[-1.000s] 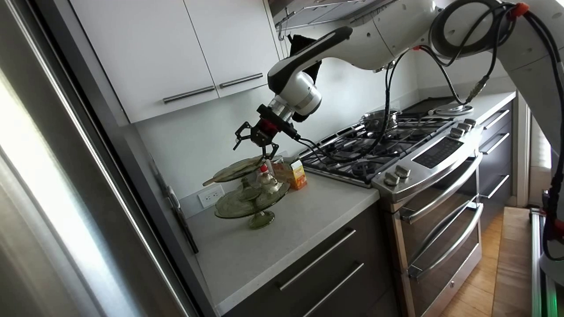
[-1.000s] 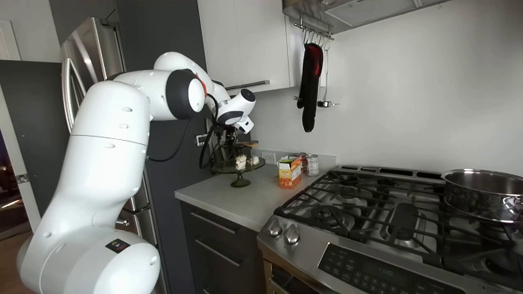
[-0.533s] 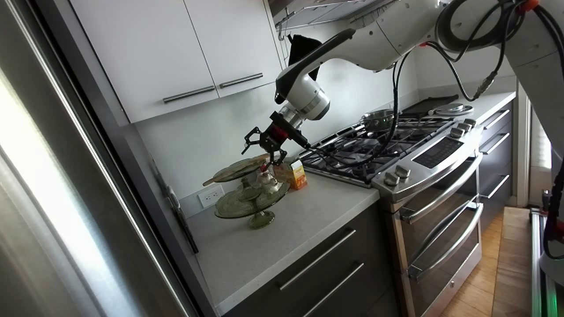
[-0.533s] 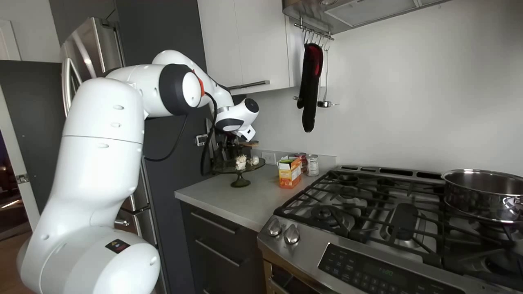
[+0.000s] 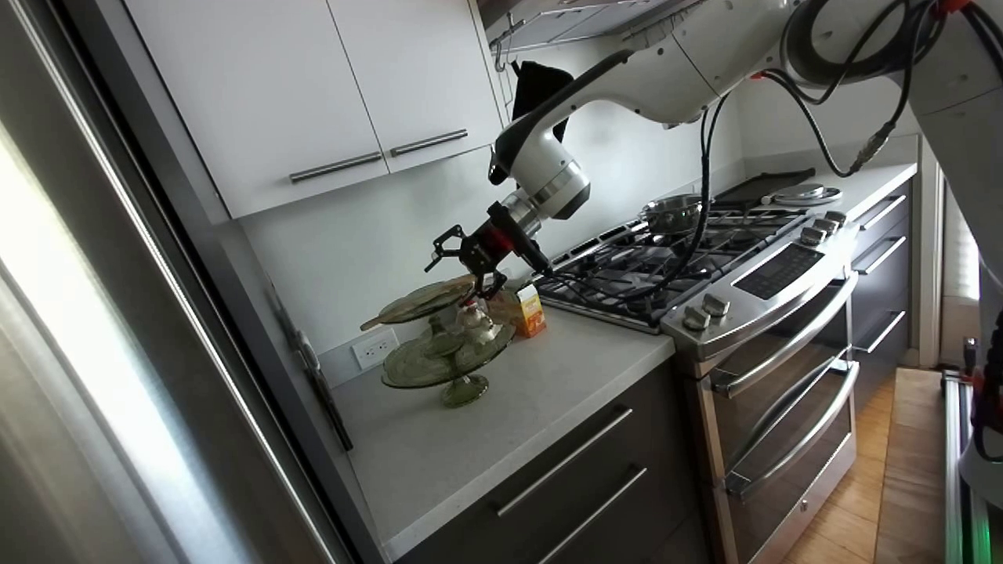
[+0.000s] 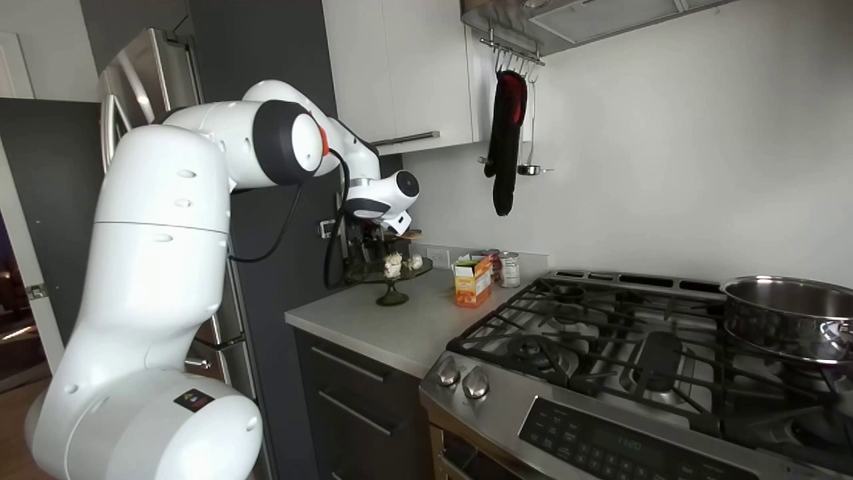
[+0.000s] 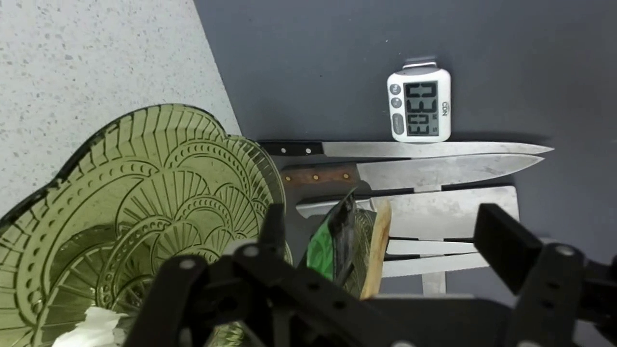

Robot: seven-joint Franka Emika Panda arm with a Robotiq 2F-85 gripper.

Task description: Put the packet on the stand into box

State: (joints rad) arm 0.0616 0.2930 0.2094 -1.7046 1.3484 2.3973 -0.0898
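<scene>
The two-tier olive-green stand is on the counter in both exterior views; its lower plate also shows in an exterior view. The green and black packet shows in the wrist view, beside a pale brown stick-like item on a plate seen nearly edge-on. I cannot make the packet out in the exterior views. My gripper is open and empty over the stand's upper plate. In the wrist view the packet lies between the fingers, nearer the left one. The orange and yellow box, top flaps open, stands beside the stand.
Garlic bulbs lie on the lower plate. Cans stand behind the box. Several knives and a white timer are on the dark side panel. The stove adjoins the counter.
The arm has moved my gripper right and down toward the stand in an exterior view, mostly in the first half second, then only slightly. The gripper stays open. Stand and box have not moved.
</scene>
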